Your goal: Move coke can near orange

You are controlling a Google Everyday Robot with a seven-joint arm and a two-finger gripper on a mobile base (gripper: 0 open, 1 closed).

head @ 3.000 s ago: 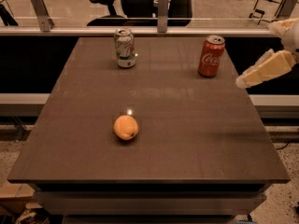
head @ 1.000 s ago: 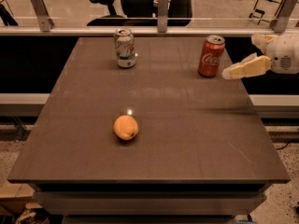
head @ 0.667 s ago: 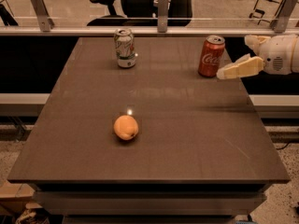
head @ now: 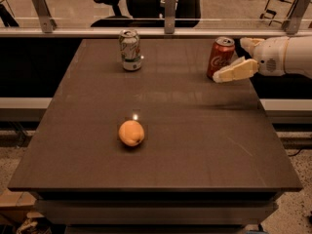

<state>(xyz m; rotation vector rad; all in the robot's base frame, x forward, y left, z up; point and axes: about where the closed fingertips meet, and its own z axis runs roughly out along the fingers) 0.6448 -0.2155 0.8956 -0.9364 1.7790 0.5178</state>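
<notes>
Your gripper [head: 237, 57] sits at 2 o'clock on the worktop [head: 204, 145], jaws apart — upright coke can [head: 222, 57] just at its 9 o'clock; orange [head: 131, 132] toward 7.

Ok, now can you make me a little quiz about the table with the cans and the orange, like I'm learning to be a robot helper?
1. True or false: the orange is touching the coke can.
2. Which thing is the gripper closest to? A) the orange B) the coke can C) the white-and-green can
3. Fill in: ___ cans stand upright on the table.

Key
1. False: the orange lies alone near the front, and the coke can stands at the back right.
2. B: the open gripper is right beside the coke can, at the table's right edge.
3. Two: the coke can and the white-and-green can.
</notes>
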